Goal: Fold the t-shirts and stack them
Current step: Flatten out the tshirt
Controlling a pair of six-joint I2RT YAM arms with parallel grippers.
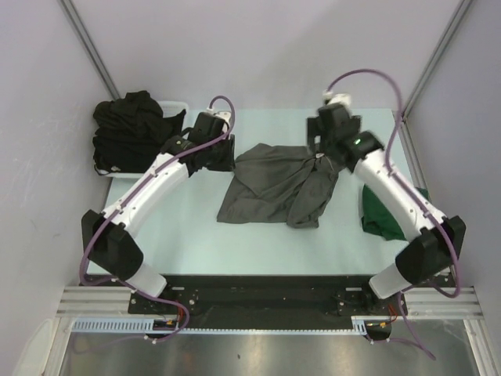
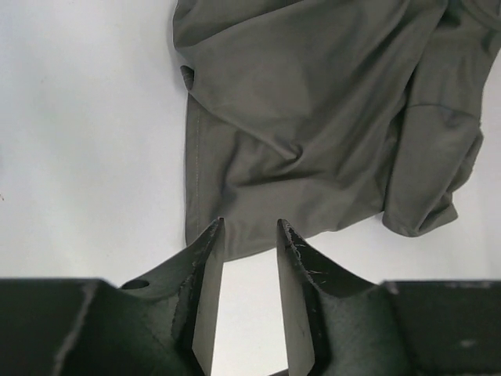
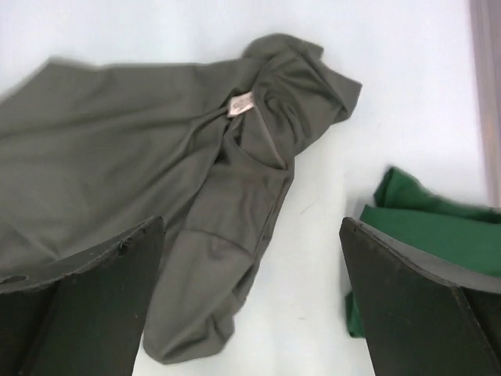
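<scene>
A charcoal grey t-shirt (image 1: 274, 186) lies crumpled and partly spread in the middle of the table. Its white neck label (image 3: 241, 104) shows in the right wrist view. My left gripper (image 1: 225, 159) hovers at the shirt's left back edge. In the left wrist view the left gripper (image 2: 249, 227) stands open by a narrow gap, with bare table between the fingers and the grey t-shirt (image 2: 313, 117) just beyond. My right gripper (image 1: 321, 149) is above the shirt's right back corner. The right gripper (image 3: 252, 223) is wide open and holds nothing. A dark green t-shirt (image 1: 382, 213) lies at the right edge.
A white basket (image 1: 177, 106) at the back left holds a heap of black t-shirts (image 1: 133, 129). The green t-shirt (image 3: 427, 223) sits to the right of the grey t-shirt (image 3: 117, 149), with a strip of bare table between them. Walls close in both sides.
</scene>
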